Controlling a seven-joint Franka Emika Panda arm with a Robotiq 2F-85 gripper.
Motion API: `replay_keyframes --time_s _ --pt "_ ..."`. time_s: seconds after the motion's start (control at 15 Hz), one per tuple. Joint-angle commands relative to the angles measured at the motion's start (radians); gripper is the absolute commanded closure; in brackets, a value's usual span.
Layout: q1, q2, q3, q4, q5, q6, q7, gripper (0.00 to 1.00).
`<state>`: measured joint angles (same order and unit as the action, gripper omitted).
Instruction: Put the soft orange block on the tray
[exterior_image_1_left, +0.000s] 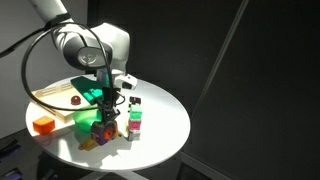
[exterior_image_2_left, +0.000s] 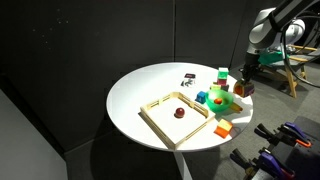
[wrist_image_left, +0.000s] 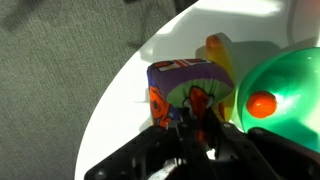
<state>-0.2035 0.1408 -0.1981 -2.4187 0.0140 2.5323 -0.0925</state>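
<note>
Several toys crowded the middle of the round white desk, and the tool hung low among them, right over a many-coloured block, with an open green bowl just beside it. In the wrist view the dark fingers framed that purple-and-orange block, and the tool was gripping it. The soft orange block lay by itself well apart from the tool, close to the desk's rim and just outside the wooden tray, not on it.

By my reckoning the task had got past grasping the many-coloured block. The orange block was ungrasped and the tray held only a small red piece. The next move would call for carrying the many-coloured block over to the green bowl, letting go of it, lifting clear of the clutter, crossing to the orange block, coming down with the tool spread and closing gently, since a soft thing squashes. Room looked good around the block itself, but the desk edge was near on its outer side, so a nudge might push it off. The tray's raised rim would need clearing on the way in. A short stack of small blocks stood near the tool, easy to knock on the way up.
</note>
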Motion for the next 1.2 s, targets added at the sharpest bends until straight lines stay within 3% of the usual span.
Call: replay_keyframes --time_s 0.0,0.67,1.13 --pt "0.001 -0.070 0.033 -0.023 0.070 -0.036 -0.067 0.94" --pt "0.059 -0.103 0.098 -0.023 0.194 -0.022 -0.166 0.94" --pt "0.118 -0.104 0.138 -0.028 0.144 0.000 -0.121 0.95"
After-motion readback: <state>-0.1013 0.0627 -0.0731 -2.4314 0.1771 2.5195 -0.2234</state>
